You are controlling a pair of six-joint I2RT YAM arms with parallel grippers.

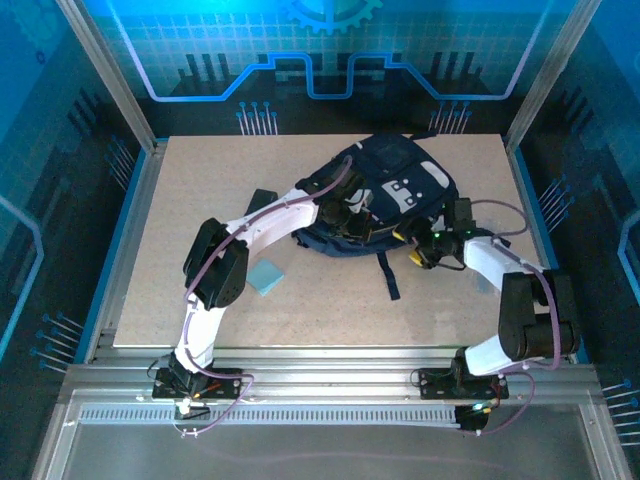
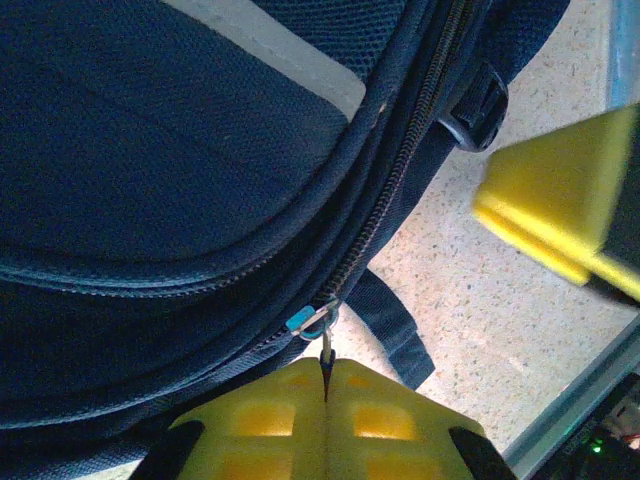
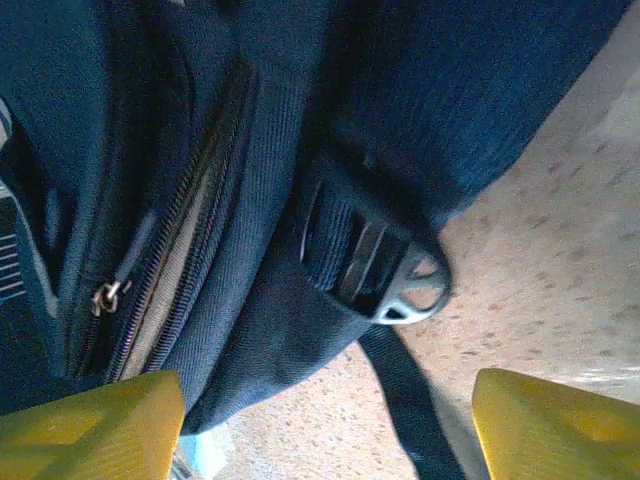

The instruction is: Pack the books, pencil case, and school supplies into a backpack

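Note:
The navy backpack (image 1: pixel 385 190) lies at the back middle of the table. My left gripper (image 1: pixel 345 215) is at its near left edge. In the left wrist view its yellow jaws (image 2: pixel 327 368) are shut on the metal zipper pull (image 2: pixel 327 345) of the backpack (image 2: pixel 150 150). My right gripper (image 1: pixel 425 245) is at the bag's near right corner. It (image 3: pixel 325 425) stands open over a strap (image 3: pixel 410 400), just below a grey buckle (image 3: pixel 405 290), holding nothing. The light-blue pad (image 1: pixel 265 277) lies on the table to the left. The black pencil case (image 1: pixel 262 200) shows partly behind the left arm. The books are out of view.
A loose strap (image 1: pixel 388 272) trails from the bag toward the near edge. One yellow finger of my right gripper (image 2: pixel 560 200) shows at the right of the left wrist view. A metal frame rails in the board (image 1: pixel 200 330) on the left, right and near sides.

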